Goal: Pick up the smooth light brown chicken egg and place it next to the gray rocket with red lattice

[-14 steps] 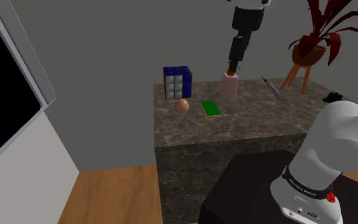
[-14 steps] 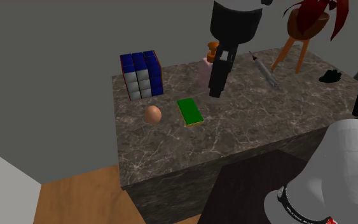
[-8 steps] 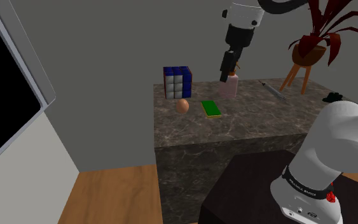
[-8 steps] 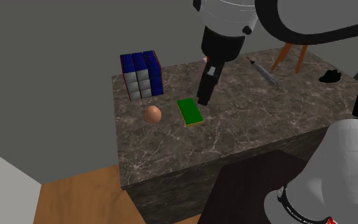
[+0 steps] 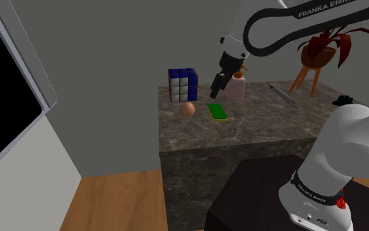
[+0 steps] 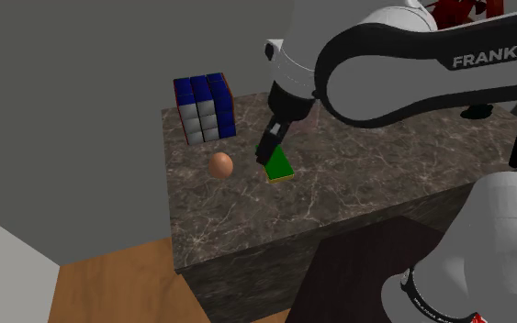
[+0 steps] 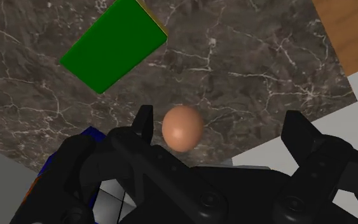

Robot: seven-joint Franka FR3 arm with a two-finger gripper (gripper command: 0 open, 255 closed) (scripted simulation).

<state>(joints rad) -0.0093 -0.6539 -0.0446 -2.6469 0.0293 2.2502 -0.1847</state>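
1. The egg, smooth and light brown, lies on the surface near its edge on the shoulder view's left. It is just in front of the colour cube and apart from it.
2. A flat green block lies beside the egg on the side away from that edge, with bare marble between them.
3. The gripper hangs above the surface over the green block's far end. Its fingers are spread wide and hold nothing. In the wrist view the egg appears between them, nearer one finger and untouched.
4. Open room: the strip between the egg and the front edge is bare. So is the wide middle stretch past the green block.
5. A pink bottle stands towards the back, behind the gripper in the shoulder view. A slender grey rocket lies flat further to that view's right, well apart from the egg. Its markings are too small to read.
6. The surface is dark veined marble on a block with straight sides.
7. Room: wood floor, grey walls, and a red-leaved plant on a wooden stool at the far corner. A black area lies beyond the frame on the shoulder view's left. The dark stand sits before the surface.
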